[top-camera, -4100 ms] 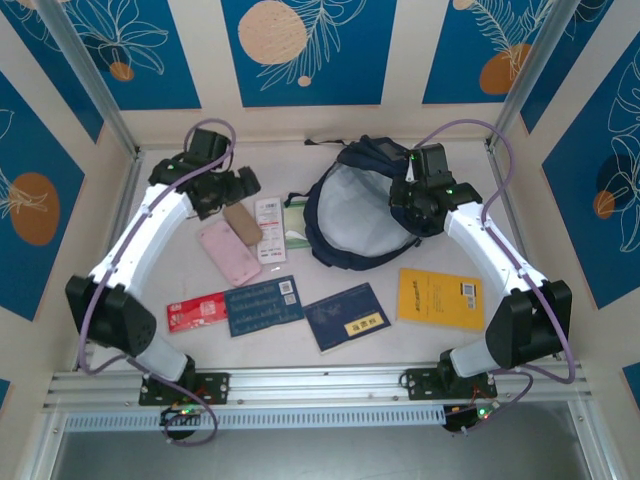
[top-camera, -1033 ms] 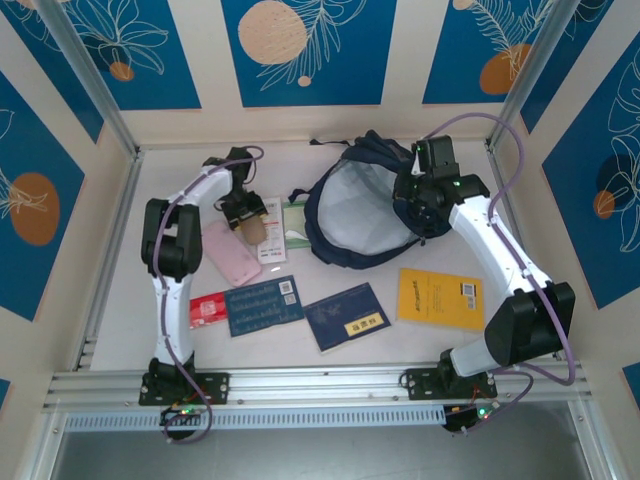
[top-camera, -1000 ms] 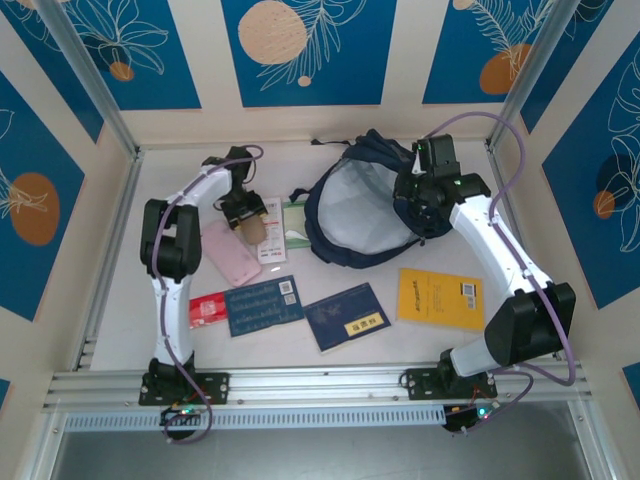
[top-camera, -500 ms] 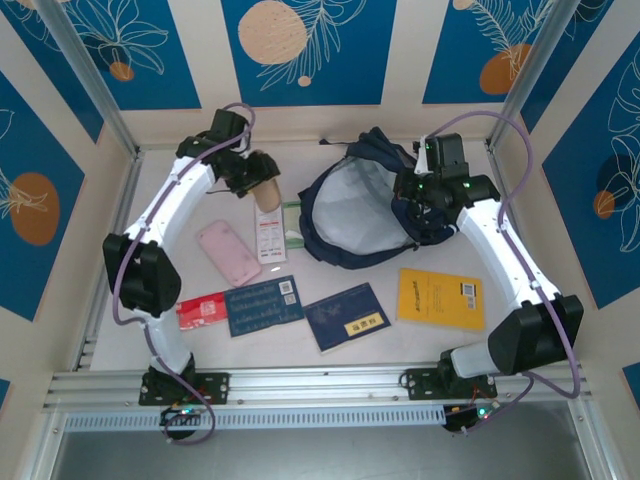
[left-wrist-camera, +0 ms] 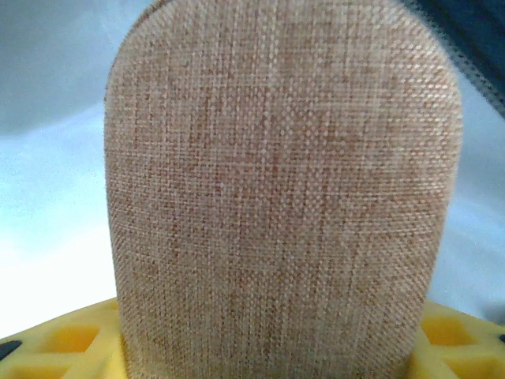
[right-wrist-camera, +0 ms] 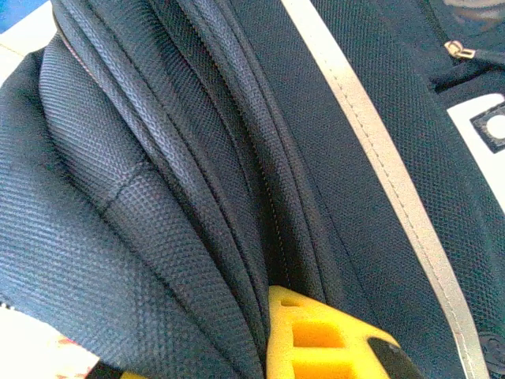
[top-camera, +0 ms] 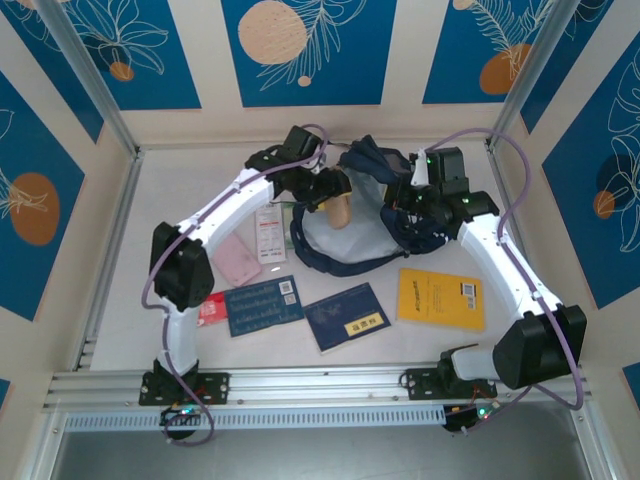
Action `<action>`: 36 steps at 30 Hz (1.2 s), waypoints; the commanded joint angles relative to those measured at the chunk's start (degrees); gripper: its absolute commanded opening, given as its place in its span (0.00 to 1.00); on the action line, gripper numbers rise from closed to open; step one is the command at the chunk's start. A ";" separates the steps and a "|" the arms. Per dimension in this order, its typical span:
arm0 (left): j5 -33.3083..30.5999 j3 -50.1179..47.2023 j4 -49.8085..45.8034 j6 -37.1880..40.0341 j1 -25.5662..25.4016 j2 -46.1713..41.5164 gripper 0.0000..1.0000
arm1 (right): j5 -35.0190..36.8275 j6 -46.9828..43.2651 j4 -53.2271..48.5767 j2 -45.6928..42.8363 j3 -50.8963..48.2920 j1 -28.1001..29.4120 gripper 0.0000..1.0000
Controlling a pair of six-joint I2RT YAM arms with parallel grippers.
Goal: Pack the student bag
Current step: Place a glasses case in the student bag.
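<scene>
On the near part of the table, a yellow softcover book [top-camera: 440,298] at the right, a dark navy booklet with a yellow label [top-camera: 345,317], a blue booklet printed in white [top-camera: 264,304] and a red card [top-camera: 210,310] are left unpacked. A pink rounded case [top-camera: 237,260] and a white printed slip [top-camera: 268,222] are seen further back on the left.

Beyond them, at the middle of the far half, the large navy striped fabric student bag [top-camera: 340,262] is held with its grey-lined mouth open. Its right rim is pinched in the closed right gripper [top-camera: 410,205], and in the right wrist view the fabric folds [right-wrist-camera: 158,197] are seen against a yellow fingertip [right-wrist-camera: 316,335]. A tan woven fabric pouch [top-camera: 337,208] is clamped in the left gripper [top-camera: 325,190] and hangs over the open mouth.

The pouch is judged likely to drop into the bag if it is released there. If the thin pinch on the rim slips, the mouth could sag shut under it.

Four seconds ago the pouch was lying on the table beside the pink case. Half a second ago it was held just to the left of the bag. The bag mouth is now raised higher and looks narrower.
</scene>
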 commanded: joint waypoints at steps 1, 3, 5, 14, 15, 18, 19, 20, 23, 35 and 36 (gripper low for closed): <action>4.08 -0.97 8.28 -4.67 -0.73 0.44 0.09 | -7.13 3.14 6.60 -3.91 -2.01 0.99 0.00; 5.17 -2.53 12.01 -6.18 -1.23 0.35 0.09 | -8.50 3.23 7.30 -4.31 -3.71 1.29 0.00; 6.25 -3.55 14.64 -7.45 -1.63 0.30 0.08 | -9.28 2.21 6.38 -4.18 -4.06 1.83 0.00; 5.91 -5.22 17.19 -6.24 -1.96 0.07 0.08 | 4.01 -5.84 -5.31 0.88 2.76 4.91 0.51; 5.82 -5.42 17.27 -6.10 -1.99 0.19 0.08 | 6.35 -6.47 -6.67 2.15 4.54 5.32 0.54; 5.83 -6.03 17.68 -5.96 -1.93 0.53 0.08 | 9.47 -8.46 -9.35 6.47 9.69 6.23 0.57; 5.82 -6.17 17.55 -5.88 -1.95 0.62 0.08 | 9.61 -9.03 -10.01 7.86 11.36 6.49 0.58; 5.76 -6.37 17.66 -5.74 -2.00 0.67 0.08 | 9.45 -9.70 -10.48 9.28 13.13 6.82 0.58; 5.84 -7.16 18.17 -5.63 -1.95 0.51 0.08 | 9.00 -11.00 -11.17 12.72 17.26 7.89 0.57; 3.61 -7.97 15.78 -2.98 -1.63 0.32 0.08 | 9.44 -11.40 -12.30 17.24 25.09 7.67 0.00; 2.82 -8.03 14.77 -2.59 -1.33 0.31 0.08 | 7.79 -11.04 -12.45 16.50 25.56 6.93 0.00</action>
